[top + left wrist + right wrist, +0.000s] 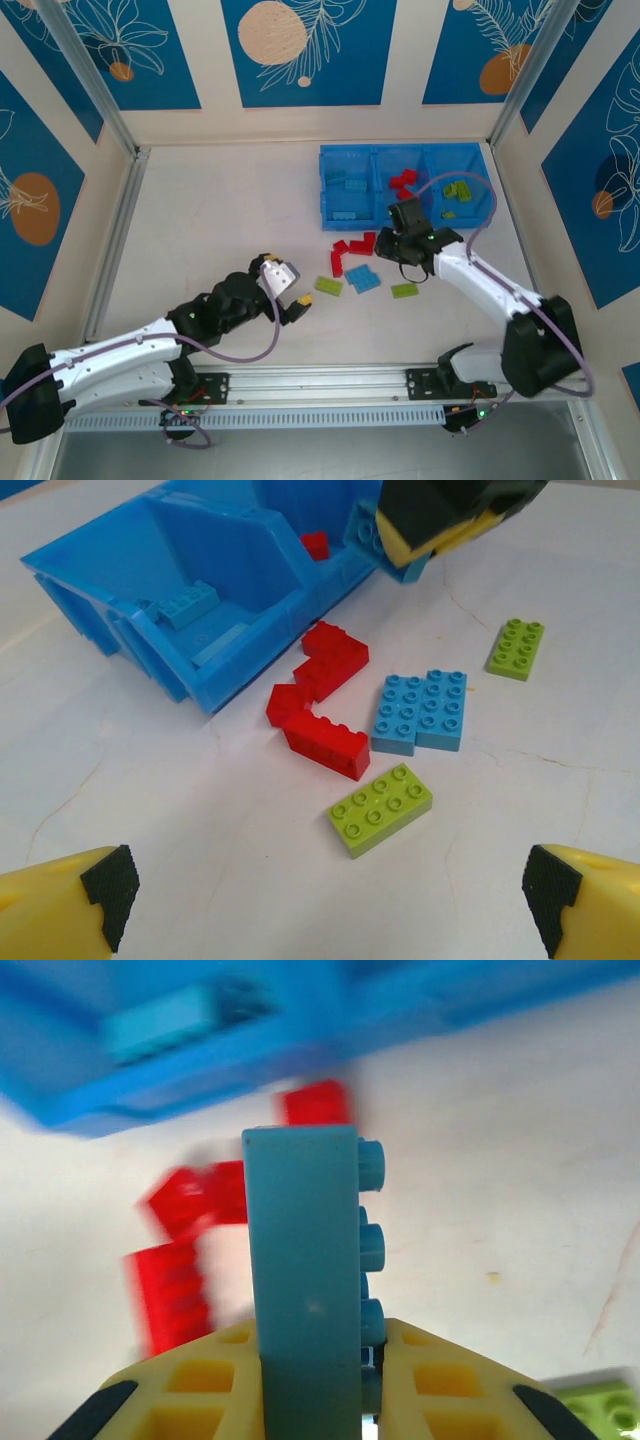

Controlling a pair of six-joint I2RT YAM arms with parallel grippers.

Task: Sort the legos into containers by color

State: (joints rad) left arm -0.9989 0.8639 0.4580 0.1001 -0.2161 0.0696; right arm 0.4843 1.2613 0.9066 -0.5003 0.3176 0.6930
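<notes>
Right gripper point(310, 1360) is clamped on one light blue brick point(300, 1220), studs sideways, close to the blue tray point(240, 570). Left gripper point(330, 905) is fully open and empty, low over the tabletop point(150, 780).

Loose in front of the tray:
- red bricks point(320, 695)
- two light blue bricks point(420, 712), touching
- lime green bricks point(380, 808)

Tabletop is white with hairline cracks. Blue leaf-print wall panels point(300, 50) surround it.

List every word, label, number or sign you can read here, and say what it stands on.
No readable text.
Any embossing on the legos is too small to tell.
The blue tray shows no label.
The wall panels carry only leaf and circle drawings, no writing.
</notes>
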